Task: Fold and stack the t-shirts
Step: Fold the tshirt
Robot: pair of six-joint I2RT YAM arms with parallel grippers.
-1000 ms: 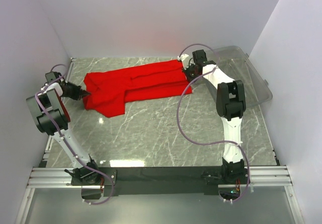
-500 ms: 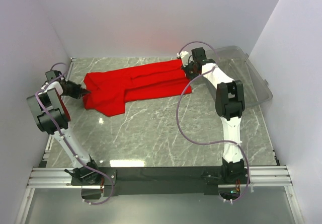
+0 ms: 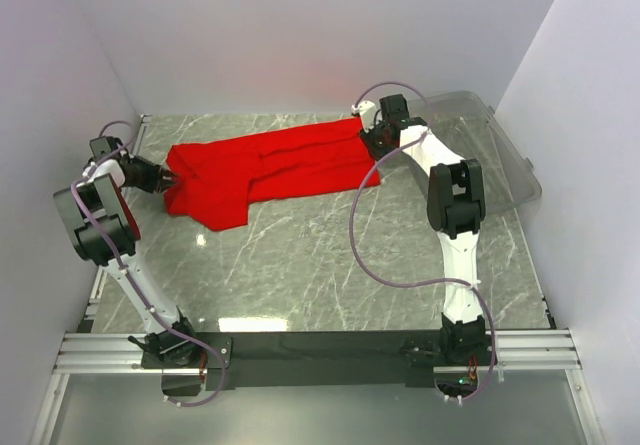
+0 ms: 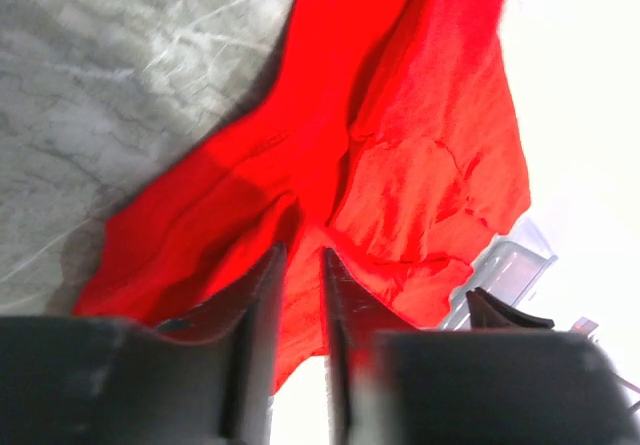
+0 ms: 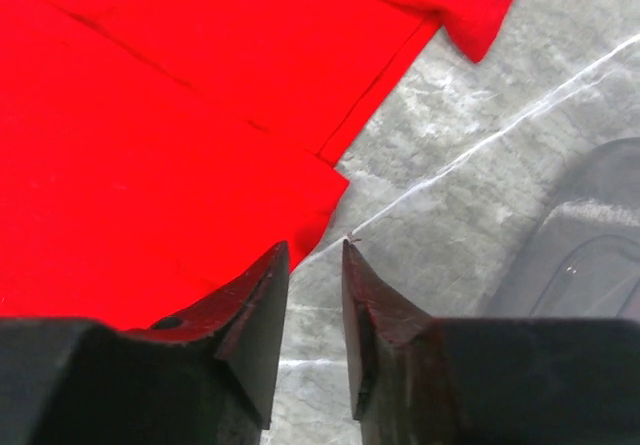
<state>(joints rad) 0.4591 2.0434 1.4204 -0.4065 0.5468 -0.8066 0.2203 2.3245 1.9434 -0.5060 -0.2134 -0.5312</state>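
The red t-shirt [image 3: 260, 165] lies folded lengthwise into a long band across the back of the marble table, its left end bunched and hanging toward the front. My left gripper [image 3: 166, 178] sits at that left end, jaws slightly open, with loose red cloth [image 4: 400, 165] showing in and beyond the gap between the tips [image 4: 303, 265]. My right gripper [image 3: 372, 147] hovers at the right end, open. In the right wrist view its tips [image 5: 314, 255] frame bare marble just beside the shirt's hem corner [image 5: 300, 195].
A clear plastic bin [image 3: 500, 155] stands at the back right, close behind the right arm, and its edge shows in the wrist views [image 5: 590, 235] [image 4: 505, 265]. White walls close the table at the back and on both sides. Bare marble [image 3: 330, 265] lies in front of the shirt.
Both grippers were shut on the shirt's ends and have now parted their jaws. The shirt lies about where it was, and the arms have barely shifted.
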